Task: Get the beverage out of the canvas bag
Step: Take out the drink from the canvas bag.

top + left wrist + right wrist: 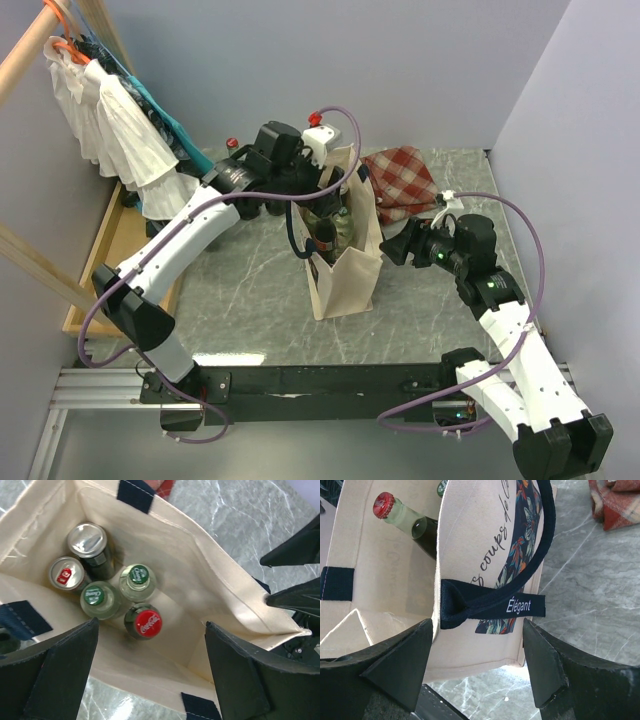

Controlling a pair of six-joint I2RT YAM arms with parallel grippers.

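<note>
Cream canvas walls frame the step in hand: the canvas bag [345,280] stands upright near the middle of the table [250,290], mouth open, with the red checked cloth [400,180] lying just beyond it to the far right. The left hand [151,625] hovers over the opening with its fingers spread wide and nothing between them. Below it five drinks crowd the left part of the bag floor: a silver-topped can [87,539], a can with a red tab [65,573], two green-capped bottles [93,596] and a red-capped bottle [148,623]. The red-capped one looks the best pick, since it sits almost under the gap between the fingers and has bare canvas on its right. To do this well, the left hand should come straight down, keeping both fingers inside the rim and off the navy handle [492,605]. It should close on the neck just under the cap, then lift vertically so the neighbours are not dragged over. The right hand [477,625] sits at the bag's printed right side, fingers apart around that edge; whether they touch the cloth I cannot tell. Steadying that wall would probably keep the soft bag from rising with the bottle.
</note>
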